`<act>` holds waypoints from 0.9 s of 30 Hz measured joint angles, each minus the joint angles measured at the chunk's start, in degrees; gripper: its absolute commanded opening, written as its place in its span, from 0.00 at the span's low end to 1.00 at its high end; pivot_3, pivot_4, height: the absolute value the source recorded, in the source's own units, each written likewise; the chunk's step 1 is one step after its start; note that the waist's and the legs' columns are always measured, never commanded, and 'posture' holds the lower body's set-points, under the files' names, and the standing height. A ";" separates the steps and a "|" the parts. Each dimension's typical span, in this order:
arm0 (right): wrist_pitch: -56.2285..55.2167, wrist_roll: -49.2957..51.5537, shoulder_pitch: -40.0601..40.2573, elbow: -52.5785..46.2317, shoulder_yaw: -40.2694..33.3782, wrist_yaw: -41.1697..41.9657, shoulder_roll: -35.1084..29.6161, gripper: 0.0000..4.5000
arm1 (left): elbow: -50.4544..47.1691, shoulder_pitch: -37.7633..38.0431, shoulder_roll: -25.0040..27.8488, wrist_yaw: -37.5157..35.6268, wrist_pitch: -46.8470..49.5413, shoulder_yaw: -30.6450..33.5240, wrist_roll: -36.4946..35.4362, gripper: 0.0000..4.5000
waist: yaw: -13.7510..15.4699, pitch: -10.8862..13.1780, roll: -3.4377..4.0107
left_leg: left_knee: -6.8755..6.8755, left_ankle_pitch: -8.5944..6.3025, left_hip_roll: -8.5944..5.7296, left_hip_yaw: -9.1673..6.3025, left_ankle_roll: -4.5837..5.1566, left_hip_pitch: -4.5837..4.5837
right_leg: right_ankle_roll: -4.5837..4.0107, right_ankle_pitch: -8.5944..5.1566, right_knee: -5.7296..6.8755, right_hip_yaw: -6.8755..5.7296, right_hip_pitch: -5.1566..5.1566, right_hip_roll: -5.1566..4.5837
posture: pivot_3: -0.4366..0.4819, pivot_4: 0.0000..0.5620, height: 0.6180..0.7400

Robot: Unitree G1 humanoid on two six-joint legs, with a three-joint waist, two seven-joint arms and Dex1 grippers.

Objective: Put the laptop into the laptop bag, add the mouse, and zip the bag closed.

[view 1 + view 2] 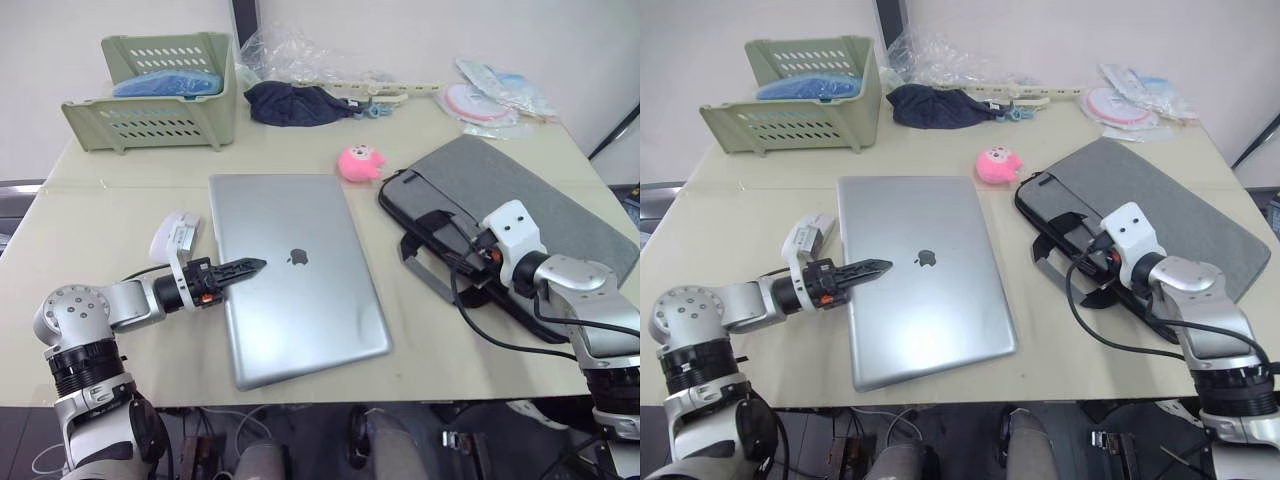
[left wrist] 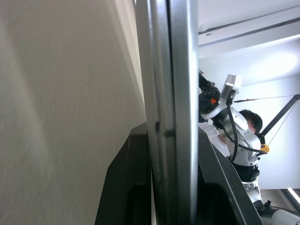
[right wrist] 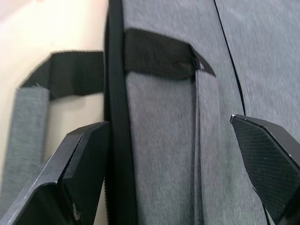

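The silver laptop [image 1: 300, 300] lies shut, logo up, its left edge held up off the table. My left gripper [image 1: 255, 265] reaches in over its left edge. In the left wrist view the two black fingers [image 2: 126, 187] clamp that thin metal edge [image 2: 180, 70] from both sides. The grey laptop bag [image 1: 520, 190] lies to the right of the laptop, its black zip edge and handles [image 1: 430, 260] facing the laptop. My right gripper [image 3: 166, 124] is open, its fingers spread wide over the bag's near edge and a black handle strap [image 3: 159, 56]. The mouse is just left of the laptop, by my left gripper.
A pink plush toy [image 1: 360, 162] sits between the laptop and the bag's far corner. A green basket [image 1: 150, 125] stands at the back left, with a dark cloth [image 1: 295, 103] and plastic packets [image 1: 490, 100] along the back. Beige table [image 1: 120, 200] runs left of the laptop.
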 measured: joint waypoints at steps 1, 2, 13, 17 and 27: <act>-0.44 -0.07 0.00 0.53 0.00 -0.01 0.10 0.99 | -0.09 0.00 0.00 0.05 0.00 0.00 -0.10 0.09 | 0.00 0.00 0.00 | 0.00 0.00 0.00 0.00 0.00 0.00 | 0.00 0.00 0.00 0.00 0.00 0.00 | 0.48 0.27 1.00; -0.76 -0.20 0.00 0.89 0.00 -0.01 0.24 0.99 | -0.12 0.00 0.00 0.08 0.00 0.00 -0.14 0.09 | 0.00 0.00 0.00 | 0.00 0.00 0.00 0.00 0.00 0.00 | 0.00 0.00 0.00 0.00 0.00 0.00 | 0.48 0.27 1.00; -1.59 -1.28 -0.80 1.41 0.00 -0.22 1.02 0.99 | -0.17 0.02 0.00 0.14 0.00 -0.05 -0.22 0.09 | 0.01 0.00 0.00 | 0.00 0.00 0.00 -0.01 0.00 0.00 | 0.00 0.00 0.00 0.00 0.00 0.00 | 0.48 0.27 1.00; -1.59 -1.62 -0.94 1.41 0.00 -0.24 1.02 0.99 | -0.17 0.01 0.00 0.14 -0.03 -0.11 -0.22 0.09 | 0.02 0.00 0.00 | 0.00 0.00 0.00 0.00 0.00 0.00 | 0.00 0.00 0.00 0.00 0.00 0.00 | 0.48 0.27 1.00; -1.59 -1.96 -0.44 1.40 -0.01 -0.46 1.40 0.22 | -0.18 0.00 -0.48 0.31 -0.03 -0.38 -0.22 0.09 | 0.00 0.00 0.00 | 0.01 0.00 0.00 0.00 0.00 0.00 | 0.00 0.00 0.00 0.00 0.00 0.00 | 0.48 0.27 1.00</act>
